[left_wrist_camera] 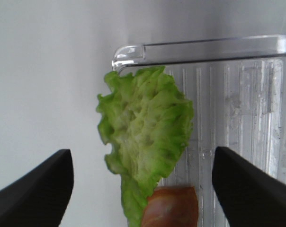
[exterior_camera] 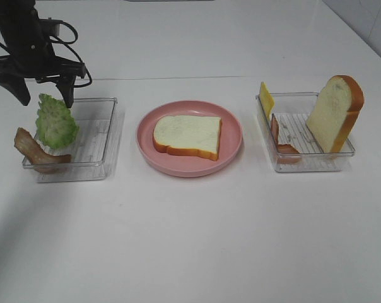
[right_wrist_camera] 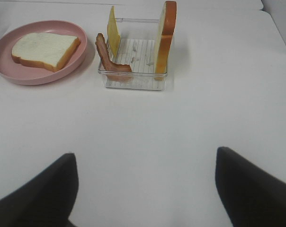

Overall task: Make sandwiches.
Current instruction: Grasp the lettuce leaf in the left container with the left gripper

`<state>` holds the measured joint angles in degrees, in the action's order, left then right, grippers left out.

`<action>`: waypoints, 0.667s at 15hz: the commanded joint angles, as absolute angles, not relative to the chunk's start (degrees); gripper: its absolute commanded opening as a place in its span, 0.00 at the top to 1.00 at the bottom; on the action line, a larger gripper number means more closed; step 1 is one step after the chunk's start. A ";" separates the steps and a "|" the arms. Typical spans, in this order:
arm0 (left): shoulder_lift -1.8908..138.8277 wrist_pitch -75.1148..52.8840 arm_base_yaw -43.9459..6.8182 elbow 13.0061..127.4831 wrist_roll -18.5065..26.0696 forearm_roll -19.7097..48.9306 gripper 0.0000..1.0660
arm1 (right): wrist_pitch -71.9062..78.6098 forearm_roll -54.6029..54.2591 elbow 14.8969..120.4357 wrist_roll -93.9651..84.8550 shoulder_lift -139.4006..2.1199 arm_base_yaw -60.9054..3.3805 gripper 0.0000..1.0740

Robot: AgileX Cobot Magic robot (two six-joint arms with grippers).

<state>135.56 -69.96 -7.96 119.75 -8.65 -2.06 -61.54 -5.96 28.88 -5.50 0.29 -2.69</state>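
While the pink plate (exterior_camera: 231, 151) is topped by a flat bread slice (exterior_camera: 187, 136), the tray (exterior_camera: 304, 165) to its right is occupied by an upright slice (exterior_camera: 334, 113); lettuce (exterior_camera: 55, 123) to its left is overhung by the spread left gripper (exterior_camera: 46, 101); the right gripper (right_wrist_camera: 145, 189) is spread too, empty.

No text, label, brand mark, number or sign can be read in any of the three views.
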 commanded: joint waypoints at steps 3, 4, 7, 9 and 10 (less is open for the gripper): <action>137.45 -73.51 -8.02 119.52 -8.71 -2.12 0.30 | -60.85 -5.79 28.88 -5.96 1.26 -2.35 0.29; 137.62 -73.63 -8.02 119.52 -8.71 -2.12 0.34 | -60.85 -5.79 28.88 -5.96 1.26 -2.35 0.29; 137.62 -73.40 -8.02 119.52 -8.71 -2.12 0.55 | -60.85 -5.79 28.88 -5.96 1.26 -2.35 0.29; 137.62 -73.11 -8.02 119.52 -8.65 -2.12 0.63 | -60.85 -5.79 28.88 -5.96 1.26 -2.35 0.29; 137.62 -72.99 -8.02 119.52 -8.65 -2.46 0.66 | -60.85 -5.79 28.88 -5.96 1.26 -2.35 0.29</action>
